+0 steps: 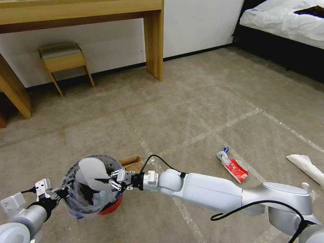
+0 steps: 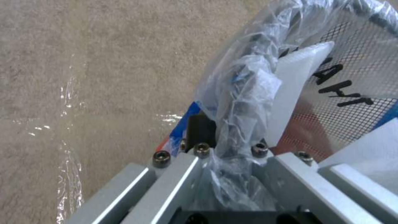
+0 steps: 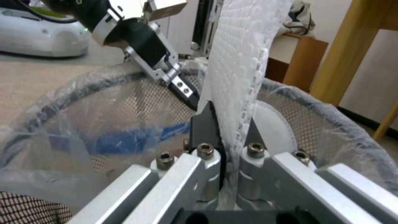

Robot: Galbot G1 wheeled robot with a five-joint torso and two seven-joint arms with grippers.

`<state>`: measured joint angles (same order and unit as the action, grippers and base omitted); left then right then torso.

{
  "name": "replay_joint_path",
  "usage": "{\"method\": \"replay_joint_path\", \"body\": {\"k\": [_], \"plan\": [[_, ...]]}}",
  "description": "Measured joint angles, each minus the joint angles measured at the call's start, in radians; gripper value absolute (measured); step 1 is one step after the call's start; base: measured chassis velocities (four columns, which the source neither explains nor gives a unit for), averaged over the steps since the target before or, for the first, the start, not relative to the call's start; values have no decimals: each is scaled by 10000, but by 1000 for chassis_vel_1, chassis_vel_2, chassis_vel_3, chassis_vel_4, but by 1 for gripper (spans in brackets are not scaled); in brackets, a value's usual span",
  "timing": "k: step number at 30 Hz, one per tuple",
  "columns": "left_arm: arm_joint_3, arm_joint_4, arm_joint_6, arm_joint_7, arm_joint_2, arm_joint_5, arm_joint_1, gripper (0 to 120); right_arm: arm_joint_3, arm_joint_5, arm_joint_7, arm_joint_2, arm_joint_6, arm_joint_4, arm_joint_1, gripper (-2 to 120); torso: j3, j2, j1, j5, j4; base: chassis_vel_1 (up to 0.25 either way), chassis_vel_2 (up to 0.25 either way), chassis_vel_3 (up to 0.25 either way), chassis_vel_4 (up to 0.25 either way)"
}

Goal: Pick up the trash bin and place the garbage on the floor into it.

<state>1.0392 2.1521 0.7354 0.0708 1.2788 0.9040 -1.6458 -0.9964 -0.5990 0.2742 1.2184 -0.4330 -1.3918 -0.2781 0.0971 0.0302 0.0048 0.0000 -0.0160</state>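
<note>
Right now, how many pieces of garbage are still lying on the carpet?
3 in the head view: a brown paper bag just behind the trash bin, a red wrapper beyond the right arm, and a white paper piece at the right edge. More may lie outside the view.

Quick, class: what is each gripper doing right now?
Left gripper: shut on the trash bin rim.
Right gripper: shut on a white slipper over the bin.

— What's underfoot on my feed?
— A beige carpet floor (image 1: 189, 111) crossed by shiny tape lines (image 1: 216, 130)

— What lies on it?
— I see a red wrapper (image 1: 235, 167) near a white slipper (image 1: 307, 166), a brown paper bag (image 1: 132, 163), plus a stool (image 1: 64, 62) and desk legs (image 1: 154, 40) by the wall
</note>
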Motion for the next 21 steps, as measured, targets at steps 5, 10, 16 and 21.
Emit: {"method": "replay_joint_path", "body": {"k": [5,10,16,21], "plan": [[-19,-6,1,0,-2,-7,26,1,2,-19,-3,17,14,-6,29,0,0,0,0,0,0,0,0,0,0],[-36,-17,1,-1,-2,-7,48,1,-32,-17,-30,38,18,-1,27,0,0,-1,0,0,0,0,0,0,0],[-39,-46,1,0,-6,-8,65,1,-50,25,-101,42,39,58,-54,11,0,-3,0,0,0,0,0,0,0],[-65,-87,1,1,12,-9,73,1,-54,58,-128,64,39,137,-176,33,0,-3,0,0,0,0,0,0,0]]}}
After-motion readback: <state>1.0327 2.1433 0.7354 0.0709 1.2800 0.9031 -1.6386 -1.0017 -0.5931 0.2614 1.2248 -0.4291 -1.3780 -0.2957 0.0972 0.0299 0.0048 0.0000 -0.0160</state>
